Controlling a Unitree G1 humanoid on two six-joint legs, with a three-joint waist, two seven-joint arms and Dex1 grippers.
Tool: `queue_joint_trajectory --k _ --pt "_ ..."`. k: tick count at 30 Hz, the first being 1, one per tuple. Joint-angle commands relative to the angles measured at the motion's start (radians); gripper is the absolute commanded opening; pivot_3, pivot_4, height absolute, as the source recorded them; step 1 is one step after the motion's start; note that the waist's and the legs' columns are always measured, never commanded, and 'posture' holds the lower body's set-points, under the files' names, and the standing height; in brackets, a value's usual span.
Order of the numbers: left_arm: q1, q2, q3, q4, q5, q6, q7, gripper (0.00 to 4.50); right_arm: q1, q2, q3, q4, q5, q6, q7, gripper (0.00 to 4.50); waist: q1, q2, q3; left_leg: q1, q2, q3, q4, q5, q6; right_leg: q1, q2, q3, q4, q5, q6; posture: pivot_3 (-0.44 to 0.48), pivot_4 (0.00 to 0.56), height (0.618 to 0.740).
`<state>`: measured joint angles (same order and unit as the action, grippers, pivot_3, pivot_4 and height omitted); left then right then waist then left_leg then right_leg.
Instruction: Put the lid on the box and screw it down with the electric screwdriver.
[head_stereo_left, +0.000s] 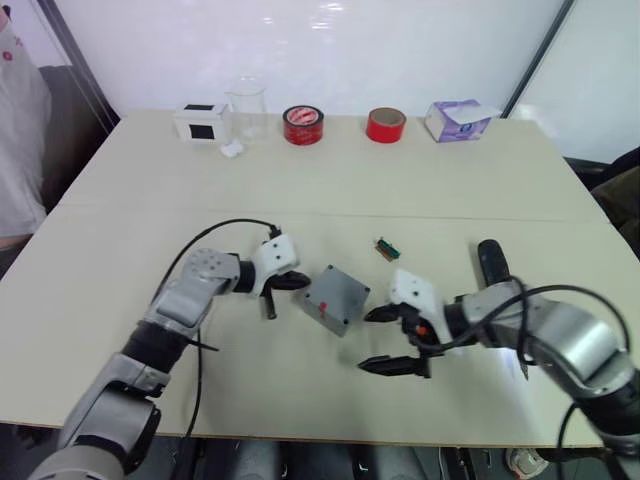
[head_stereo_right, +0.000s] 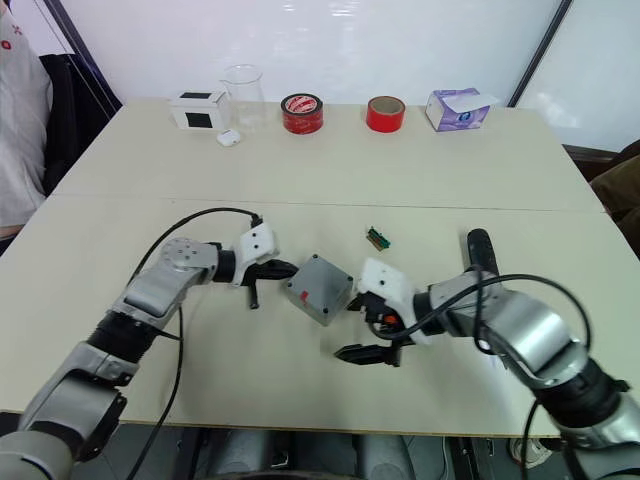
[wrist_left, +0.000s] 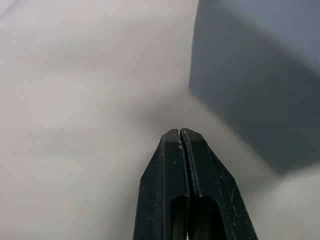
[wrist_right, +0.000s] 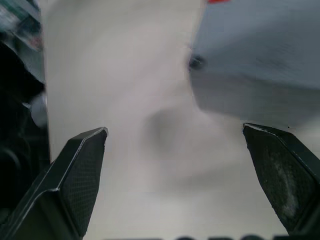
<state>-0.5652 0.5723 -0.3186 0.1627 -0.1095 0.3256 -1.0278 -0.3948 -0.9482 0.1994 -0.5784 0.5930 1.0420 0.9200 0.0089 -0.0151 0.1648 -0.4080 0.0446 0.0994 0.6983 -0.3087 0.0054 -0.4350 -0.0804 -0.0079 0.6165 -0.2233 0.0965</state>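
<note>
Flanking the small square grey box (head_stereo_left: 335, 298) near the table's (head_stereo_left: 420, 190) middle, the left gripper (head_stereo_left: 283, 283) has fingers pressed together, apparently to nudge, while the right gripper (head_stereo_left: 388, 340) spreads wide, seemingly ready to brace it. The black pen-shaped electric screwdriver (head_stereo_left: 490, 258) lies toward the right edge.

Both arms are silver-grey metal with darker grey joints, and a loose black cable loops along each forearm. Each wrist ends in a white housing, the one by the right gripper (head_stereo_left: 390, 340) showing a small orange-red spot. The left gripper (head_stereo_left: 285, 285) has matte black, tapered fingers.
</note>
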Motion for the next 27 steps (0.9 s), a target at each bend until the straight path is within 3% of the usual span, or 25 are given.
queue_joint_trajectory --k 1,7,12,20,27 --pt "0.076 0.059 0.044 -0.169 -0.055 0.064 -0.051 0.00 -0.028 -0.028 -0.036 0.026 -0.044 -0.079 0.017 4.44 -0.005 0.000 0.000 0.000 0.000 0.000 0.000 0.000 0.000 0.000 0.000 0.000 0.000 0.000 0.000 0.000 0.150 0.740" --pt "0.225 0.106 0.040 -0.409 -0.137 0.200 -0.079 0.00 -0.126 0.027 0.100 0.223 -0.209 -0.280 0.075 4.44 -0.005 0.000 0.000 0.000 0.001 0.000 0.000 0.000 0.000 0.000 0.000 0.000 0.000 0.000 0.000 0.000 0.150 0.740" --pt "0.235 0.054 0.009 -0.420 -0.105 0.224 -0.009 0.00 -0.174 0.075 0.197 0.329 -0.300 -0.402 0.165 4.44 0.004 0.000 0.000 0.000 0.000 0.001 0.000 0.000 0.000 0.000 0.001 0.000 0.000 0.000 0.000 0.000 0.150 0.740" --pt "0.200 -0.031 0.034 -0.361 -0.079 0.196 0.099 0.00 -0.122 0.091 0.181 0.217 -0.240 -0.314 0.223 4.44 0.004 0.000 0.000 0.000 0.000 0.001 0.000 0.000 0.000 0.000 0.001 0.000 0.001 0.000 0.000 0.000 0.150 0.740" --pt "0.183 -0.020 0.037 -0.334 -0.089 0.170 0.072 0.00 -0.069 0.094 0.137 0.127 -0.213 -0.233 0.188 4.44 0.002 0.000 0.000 0.001 0.000 0.001 0.000 0.000 0.000 0.000 0.000 0.000 0.002 0.000 0.000 0.000 0.150 0.740"
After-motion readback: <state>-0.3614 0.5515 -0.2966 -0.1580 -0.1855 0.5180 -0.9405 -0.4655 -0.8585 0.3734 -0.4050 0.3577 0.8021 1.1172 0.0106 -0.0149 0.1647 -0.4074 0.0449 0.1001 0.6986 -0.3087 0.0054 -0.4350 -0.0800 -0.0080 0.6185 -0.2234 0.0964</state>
